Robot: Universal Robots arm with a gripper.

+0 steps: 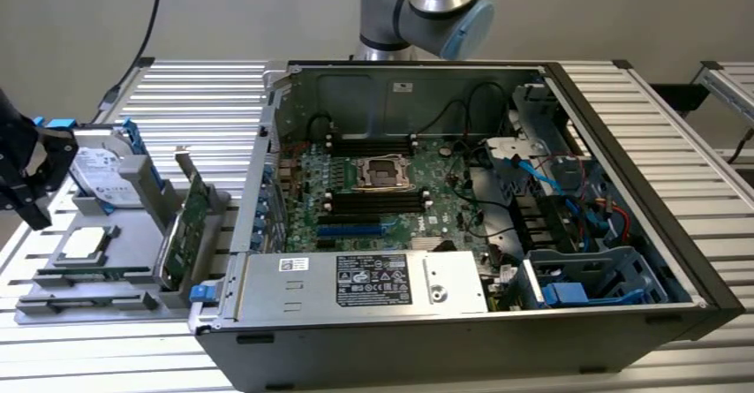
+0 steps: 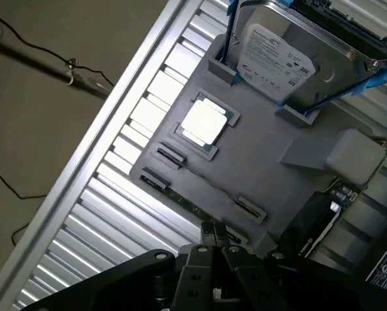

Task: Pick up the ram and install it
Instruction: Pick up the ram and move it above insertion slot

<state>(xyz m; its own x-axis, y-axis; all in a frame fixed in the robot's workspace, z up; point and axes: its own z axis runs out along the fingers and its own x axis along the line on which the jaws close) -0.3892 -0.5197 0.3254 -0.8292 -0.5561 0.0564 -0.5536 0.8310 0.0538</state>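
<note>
1. Green and very thin, the long narrow ram stick stands on edge in the slot nearest the rim of the grey plastic parts tray. Small clips hold it at either end, and the tray rests on the ribbed aluminium bench.
2. My black two-finger gripper hangs over one end of that stick, jaws pressed together and holding nothing.
3. As I judge it, the step in hand is the approach for the pick. The jaws need to part wider than the board's thickness before they come down, and should line up across its thin faces, not along its length.
4. A grip near the middle of the top edge should keep the stick from tilting as it leaves the clips, and a straight upward pull looks safest.
5. From here the ram shows me little more than its upper edge, a dark green line with pale specks. I cannot make out chips or a label.
6. Just beside it on the same tray sits the square silver processor, which I would keep clear of.
</note>
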